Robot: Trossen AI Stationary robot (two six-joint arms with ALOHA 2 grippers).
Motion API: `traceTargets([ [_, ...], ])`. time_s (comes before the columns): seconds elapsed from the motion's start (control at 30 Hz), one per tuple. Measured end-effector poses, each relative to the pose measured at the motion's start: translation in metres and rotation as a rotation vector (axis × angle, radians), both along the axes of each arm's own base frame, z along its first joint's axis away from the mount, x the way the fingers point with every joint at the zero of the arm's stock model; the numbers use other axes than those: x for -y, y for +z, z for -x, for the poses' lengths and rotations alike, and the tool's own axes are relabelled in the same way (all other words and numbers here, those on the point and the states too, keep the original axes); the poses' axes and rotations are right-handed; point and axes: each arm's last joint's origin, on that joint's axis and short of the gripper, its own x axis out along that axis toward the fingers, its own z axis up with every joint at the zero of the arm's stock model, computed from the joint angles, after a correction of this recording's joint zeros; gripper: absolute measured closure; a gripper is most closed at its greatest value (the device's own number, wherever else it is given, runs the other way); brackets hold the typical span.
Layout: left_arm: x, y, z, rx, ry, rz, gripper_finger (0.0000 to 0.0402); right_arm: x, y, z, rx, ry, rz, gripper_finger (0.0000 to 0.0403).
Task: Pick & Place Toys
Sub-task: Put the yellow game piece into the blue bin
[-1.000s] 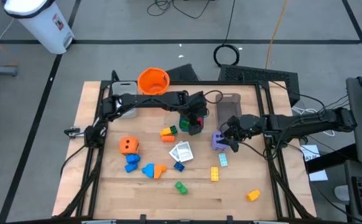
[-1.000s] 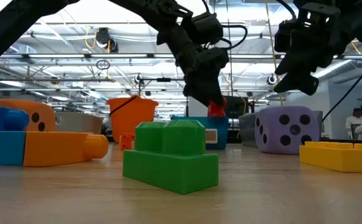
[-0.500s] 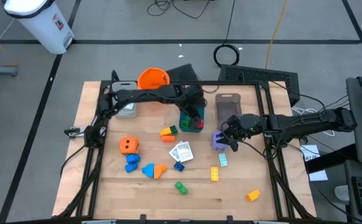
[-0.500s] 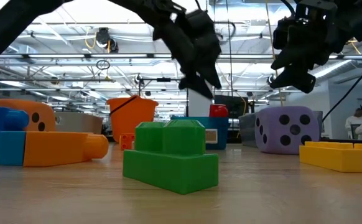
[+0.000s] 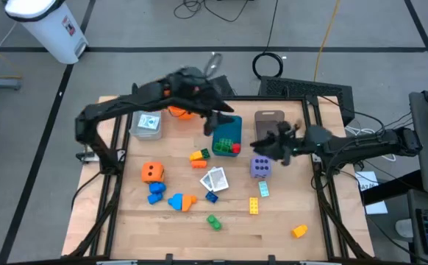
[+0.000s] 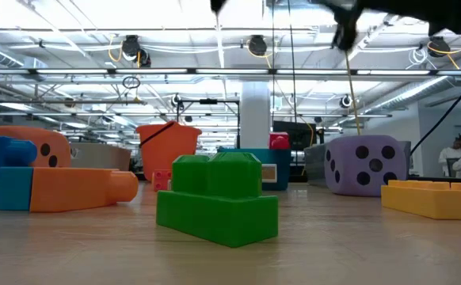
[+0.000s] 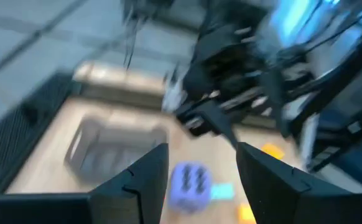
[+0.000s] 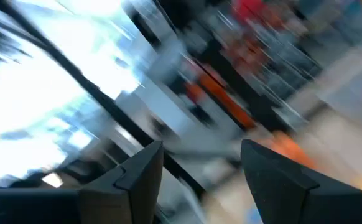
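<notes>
Both arms are raised above the table's far half, and neither is carrying anything. The left gripper is moving fast, high above the far end of the teal tray, fingers spread with nothing between them in its wrist view; the right gripper is hovering just on the far side of the purple die, near the grey tray, its fingers likewise spread and empty. Judged from the layout, the task is at an early stage — the teal tray below the left gripper is holding a green brick and a red brick, while most toys are still lying loose. Nearer the viewer than the left gripper are the orange-and-green bricks, the white cards, the orange die, the blue bricks and a blue-and-orange piece. On the near side of the right gripper are the yellow brick, a pale blue piece, a green brick at the front and an orange brick well apart near the front corner. The purple die is the closest candidate for the right gripper — a judgement only.
</notes>
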Motion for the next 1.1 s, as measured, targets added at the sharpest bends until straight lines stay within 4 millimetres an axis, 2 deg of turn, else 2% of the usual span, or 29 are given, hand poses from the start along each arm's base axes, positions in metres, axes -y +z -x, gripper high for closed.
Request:
traceTargets([
  [0.13,0.024,0.030,0.018,0.138,-0.058,-0.030,0.0215,-0.002,0.031,0.010,0.288,0.027,-0.027,0.0195],
  [0.23,0.042,0.039,0.024,0.174,-0.105,-0.034,0.0212,-0.010,0.059,0.016,0.420,0.061,-0.010,0.0195],
  [0.3,0.052,0.040,0.025,0.179,-0.136,-0.032,0.0207,-0.018,0.080,0.017,0.445,0.073,0.042,0.0195],
  [0.4,0.067,0.039,0.023,0.174,-0.182,-0.027,0.0198,-0.030,0.109,0.013,0.351,0.087,0.163,0.0195],
  [0.5,0.082,0.037,0.019,0.172,-0.221,-0.023,0.0191,-0.042,0.133,0.007,0.123,0.111,0.277,0.0195],
  [0.63,0.099,0.036,0.018,0.168,-0.258,0.005,0.0193,-0.058,0.152,0.000,-0.161,0.141,0.408,0.0195],
  [0.8,0.121,0.043,0.019,0.234,-0.262,0.033,0.0209,-0.085,0.158,-0.012,-0.367,0.269,0.523,0.0195],
  [0.93,0.141,0.052,0.021,0.317,-0.263,0.060,0.0222,-0.110,0.146,-0.015,-0.486,0.390,0.623,0.0195],
  [1.1,0.171,0.057,0.019,0.418,-0.202,0.089,0.0236,-0.143,0.125,-0.002,-0.625,0.579,0.704,0.0195],
])
